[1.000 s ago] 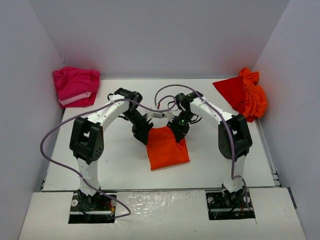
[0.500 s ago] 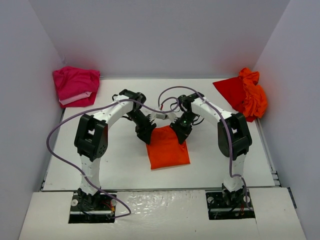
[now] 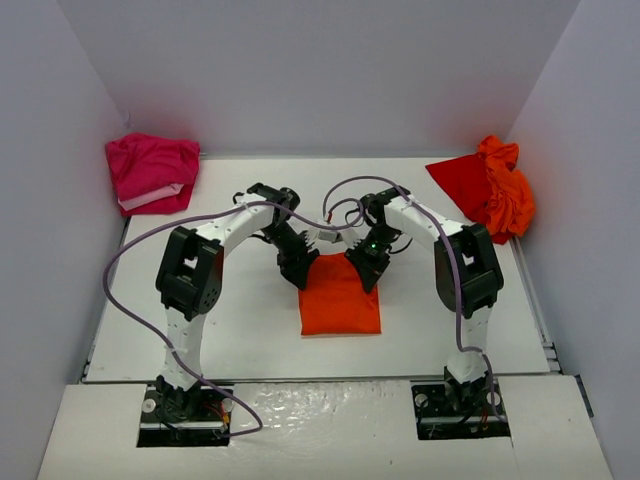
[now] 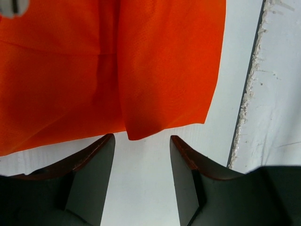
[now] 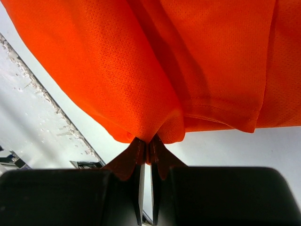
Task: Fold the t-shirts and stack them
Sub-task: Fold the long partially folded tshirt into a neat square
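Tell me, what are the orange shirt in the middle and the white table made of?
The folded bright orange t-shirt looks like thin, matte sports knit, probably synthetic: tiny mesh holes and soft creases show close up. The flat white table looks like hard, smooth painted board with a dull finish: even white, no grain, hardly any shine.

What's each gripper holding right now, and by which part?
Right gripper is shut on the orange t-shirt, pinching a bunched fold at its right edge. Left gripper is open, the cloth edge just off its tips; it holds nothing.
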Robot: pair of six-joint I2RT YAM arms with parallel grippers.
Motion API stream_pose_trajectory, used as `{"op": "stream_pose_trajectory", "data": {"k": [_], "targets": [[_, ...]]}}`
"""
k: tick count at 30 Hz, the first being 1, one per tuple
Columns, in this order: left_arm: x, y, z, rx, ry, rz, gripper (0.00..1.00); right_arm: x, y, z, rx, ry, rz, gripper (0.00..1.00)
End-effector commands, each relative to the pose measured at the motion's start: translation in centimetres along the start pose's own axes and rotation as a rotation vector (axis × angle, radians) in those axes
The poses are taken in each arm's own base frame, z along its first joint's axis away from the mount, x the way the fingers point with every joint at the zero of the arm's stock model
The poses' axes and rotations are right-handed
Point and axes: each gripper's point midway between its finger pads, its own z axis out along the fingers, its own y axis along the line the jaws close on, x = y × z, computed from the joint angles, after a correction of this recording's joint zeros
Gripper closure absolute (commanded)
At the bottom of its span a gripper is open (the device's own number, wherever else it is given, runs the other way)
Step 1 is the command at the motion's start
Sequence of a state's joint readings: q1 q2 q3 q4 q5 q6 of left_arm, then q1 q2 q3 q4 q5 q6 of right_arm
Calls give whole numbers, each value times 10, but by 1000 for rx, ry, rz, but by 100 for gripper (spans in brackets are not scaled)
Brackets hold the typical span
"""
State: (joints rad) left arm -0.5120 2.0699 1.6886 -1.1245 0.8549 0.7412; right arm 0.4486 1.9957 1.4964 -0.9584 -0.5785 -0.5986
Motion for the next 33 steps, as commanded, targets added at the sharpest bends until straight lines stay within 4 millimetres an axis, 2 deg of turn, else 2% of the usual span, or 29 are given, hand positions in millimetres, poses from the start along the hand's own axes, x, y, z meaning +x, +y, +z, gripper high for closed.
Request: {"op": "stream_pose_trajectory", "data": {"k": [1, 10, 15, 18, 19, 27, 33], "targets": [[22, -6, 35, -1, 163, -58, 53, -54, 27, -17, -55, -213, -212, 100], [10, 4, 52, -27, 160, -83, 53, -54, 27, -14, -68, -210, -206, 100], [13, 3, 54, -16, 172, -78, 59, -52, 26, -14, -62, -206, -205, 100], [17, 1, 53, -23, 178, -76, 96, -53, 25, -14, -62, -207, -202, 100], [17, 0, 50, -31, 178, -65, 100, -53, 25, -15, -61, -207, -202, 100], [17, -18, 19, -148, 150, -8, 100, -50, 35, -31, -11, -219, -221, 100], [5, -38, -9, -218, 110, 45, 100, -46, 62, -54, 39, -243, -258, 100]]}}
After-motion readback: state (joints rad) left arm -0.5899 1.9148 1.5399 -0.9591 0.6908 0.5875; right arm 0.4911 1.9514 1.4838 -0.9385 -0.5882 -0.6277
